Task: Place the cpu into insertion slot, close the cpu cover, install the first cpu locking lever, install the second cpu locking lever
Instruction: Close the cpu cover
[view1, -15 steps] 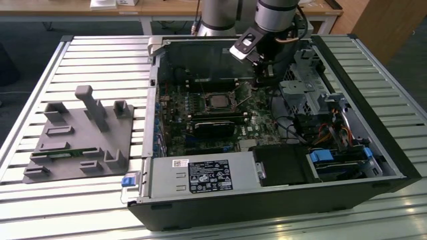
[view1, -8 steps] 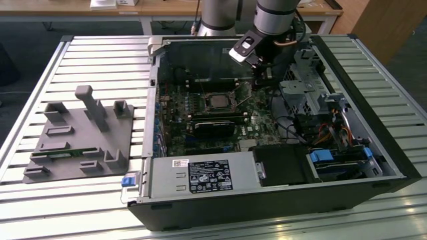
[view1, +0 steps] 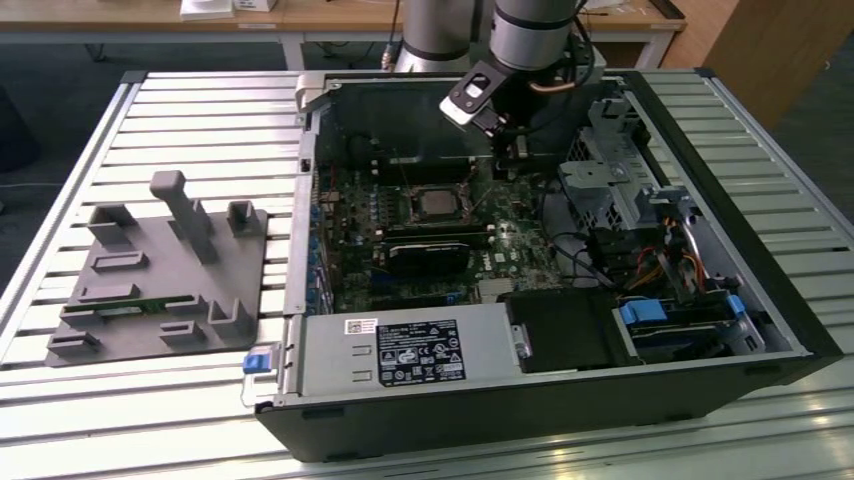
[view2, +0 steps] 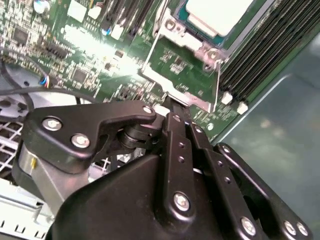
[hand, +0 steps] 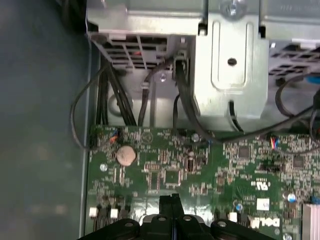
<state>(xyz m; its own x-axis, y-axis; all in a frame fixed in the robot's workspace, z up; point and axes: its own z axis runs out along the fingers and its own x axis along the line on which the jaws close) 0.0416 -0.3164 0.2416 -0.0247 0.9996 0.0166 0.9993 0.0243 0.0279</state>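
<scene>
Slatted worktop (view1: 200, 110) holds open PC (view1: 507, 425): cpu (view2: 217, 15) is in, cpu cover (view2: 175, 31) looks open. Gripper (view2: 171, 106), pressed together, is at cover's edge; can't tell abt levers.

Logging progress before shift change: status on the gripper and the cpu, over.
Copy: gripper shut, tip at edge of cpu cover. The cpu seated, cover looks open beside it. Nothing in the way.

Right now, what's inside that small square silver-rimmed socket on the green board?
A flat, square, pale metal-topped cpu lies in it, with the silver metal cpu cover open beside it. Whatever lies beneath the chip is covered.
</scene>
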